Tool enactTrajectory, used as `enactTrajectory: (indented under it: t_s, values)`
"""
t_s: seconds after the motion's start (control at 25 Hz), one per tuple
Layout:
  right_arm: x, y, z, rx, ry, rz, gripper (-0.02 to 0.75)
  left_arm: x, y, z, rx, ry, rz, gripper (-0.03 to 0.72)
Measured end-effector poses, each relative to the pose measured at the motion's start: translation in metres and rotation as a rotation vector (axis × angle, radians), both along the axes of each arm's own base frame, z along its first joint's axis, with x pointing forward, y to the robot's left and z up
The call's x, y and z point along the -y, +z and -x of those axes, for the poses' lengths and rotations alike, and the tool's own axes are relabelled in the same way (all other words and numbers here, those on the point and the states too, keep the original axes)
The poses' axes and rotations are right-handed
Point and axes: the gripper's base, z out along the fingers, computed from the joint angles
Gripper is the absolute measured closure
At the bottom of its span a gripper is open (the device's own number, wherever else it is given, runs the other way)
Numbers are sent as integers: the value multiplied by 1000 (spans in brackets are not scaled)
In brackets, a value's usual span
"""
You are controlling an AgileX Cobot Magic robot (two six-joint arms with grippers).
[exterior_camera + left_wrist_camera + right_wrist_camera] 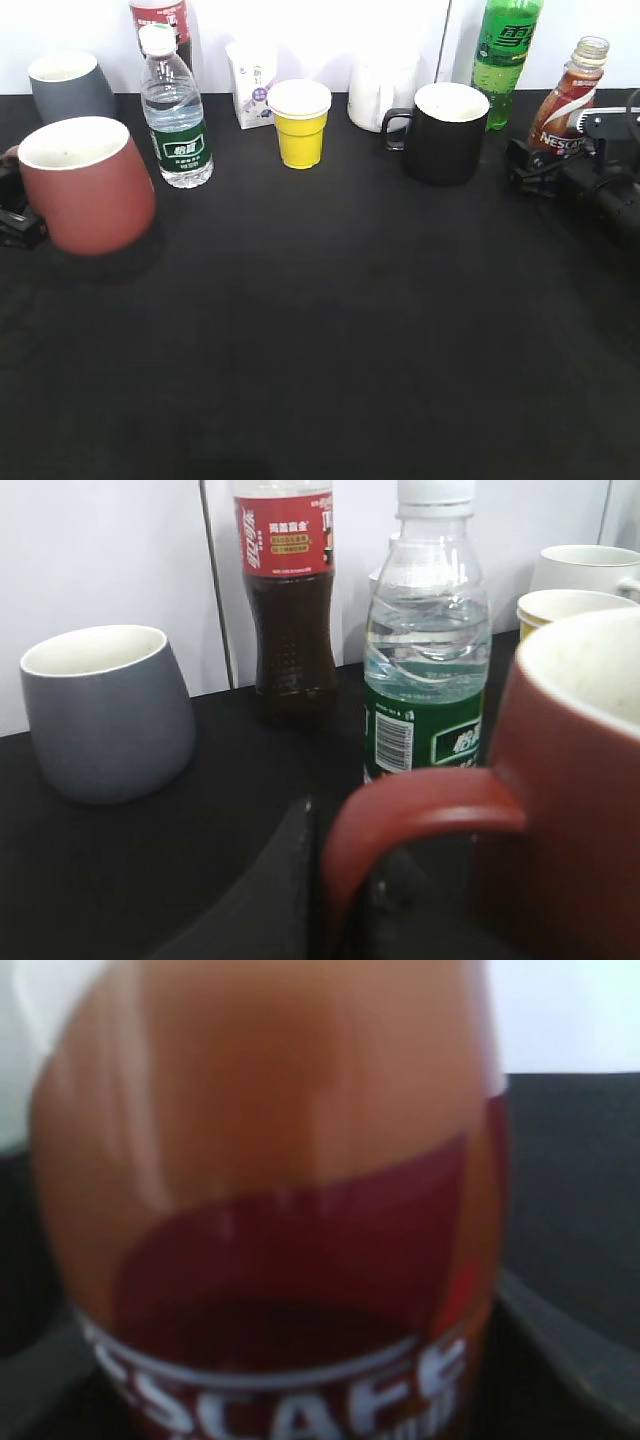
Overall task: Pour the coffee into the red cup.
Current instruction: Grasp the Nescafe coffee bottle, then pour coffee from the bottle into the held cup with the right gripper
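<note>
The red cup (pixel 88 185) is held above the left of the black table, with its white inside showing. My left gripper (pixel 14 215) is shut on its loop handle (pixel 400 815); in the left wrist view the jaws (pixel 345 885) sit either side of the handle. The coffee bottle (pixel 568 100), with its Nescafe label and no cap, stands at the far right, leaning slightly. My right gripper (pixel 540 165) is closing around its lower body. In the right wrist view the coffee bottle (pixel 280 1160) fills the frame, with the jaws (pixel 300 1405) at its sides.
Along the back stand a grey cup (pixel 70 85), a cola bottle (pixel 160 20), a water bottle (pixel 175 110), a small carton (pixel 253 85), a yellow cup (pixel 300 122), a white mug (pixel 378 95), a black mug (pixel 445 130) and a green soda bottle (pixel 505 55).
</note>
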Motion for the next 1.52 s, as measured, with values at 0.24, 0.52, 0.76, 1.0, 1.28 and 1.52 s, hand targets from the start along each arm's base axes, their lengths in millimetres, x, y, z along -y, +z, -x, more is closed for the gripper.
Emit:
enactTrajectory:
  t_s: [0.24,0.52,0.76,1.0,1.28,1.52]
  values:
    - [-1,0,-1,24,8,-2,195,0,0,0,0,0,0,640]
    - [-1,22,27,25,12,30,202,7,-2,4,-4,-92,-31,640]
    - [-24,69,85,60,92,33,202,55,-5,16,-31,-308,-52,640]
    - [-127,93,124,127,439,11,203,81,-5,27,-29,-425,-55,640]
    - [-191,114,114,173,641,67,203,82,-2,28,-7,-432,-38,640]
    - [-203,112,112,248,730,216,203,82,-2,28,-5,-433,-38,638]
